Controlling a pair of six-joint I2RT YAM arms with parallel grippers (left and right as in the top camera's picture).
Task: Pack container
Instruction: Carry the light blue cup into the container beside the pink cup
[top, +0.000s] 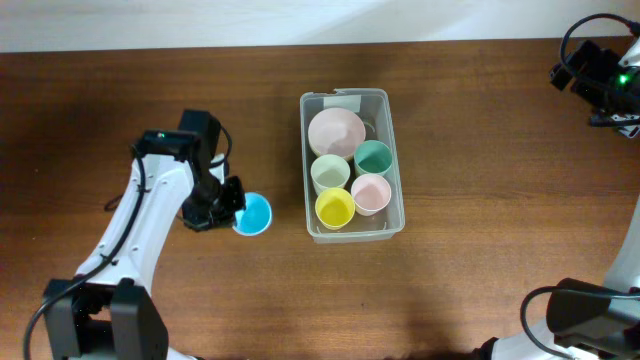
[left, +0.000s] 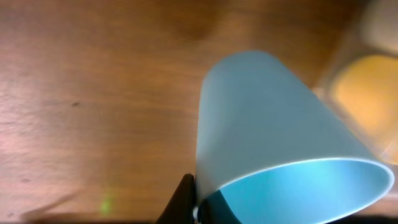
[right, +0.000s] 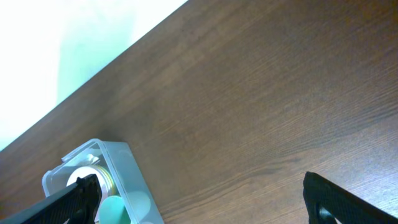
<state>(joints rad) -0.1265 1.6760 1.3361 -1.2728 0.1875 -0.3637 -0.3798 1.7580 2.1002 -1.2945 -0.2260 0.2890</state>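
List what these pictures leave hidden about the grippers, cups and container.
- Left gripper, whether it grips the blue cup: in the overhead view its own body covers the fingers; in the left wrist view their tips show, closed on the cup's rim.
- Yellow cup: in the left wrist view it is blurred and cut by the right edge.
- Container: in the right wrist view it is mostly cut off by the bottom edge.

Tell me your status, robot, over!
Left end effector shut on blue cup, beside container. Right end effector open, far off. Container holds bowl, four cups. Path clear.
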